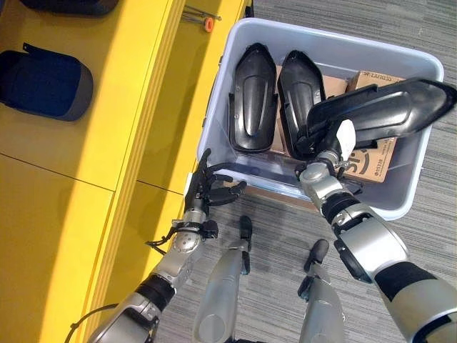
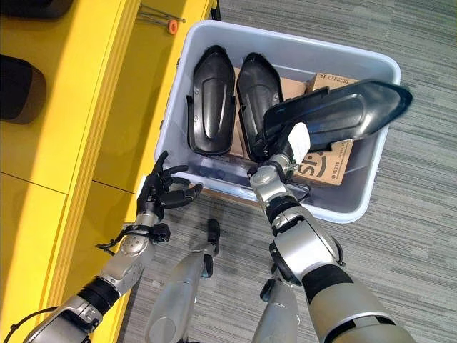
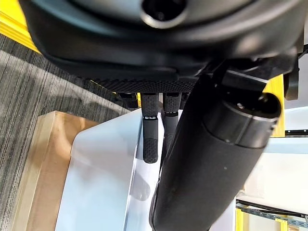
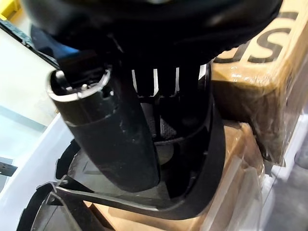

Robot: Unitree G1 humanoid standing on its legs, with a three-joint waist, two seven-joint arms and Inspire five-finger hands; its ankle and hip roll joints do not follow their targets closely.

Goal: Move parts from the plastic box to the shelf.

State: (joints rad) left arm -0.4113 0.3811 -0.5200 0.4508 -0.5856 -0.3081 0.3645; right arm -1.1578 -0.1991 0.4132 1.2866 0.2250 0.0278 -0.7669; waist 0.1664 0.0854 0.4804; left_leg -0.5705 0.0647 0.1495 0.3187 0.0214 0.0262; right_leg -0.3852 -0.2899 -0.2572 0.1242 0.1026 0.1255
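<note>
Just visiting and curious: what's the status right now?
Right robot hand grips a long black moulded plastic part over the pale grey plastic box. Left robot hand open at its near corner. Nothing in the way.

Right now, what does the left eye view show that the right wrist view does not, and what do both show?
The left eye view alone shows the yellow shelf, the left hand by the box's near corner, and two black parts lying in the plastic box. The right wrist view alone shows the right hand's fingers curled inside the part. Both show the right hand holding a black part above the cardboard box.
</note>
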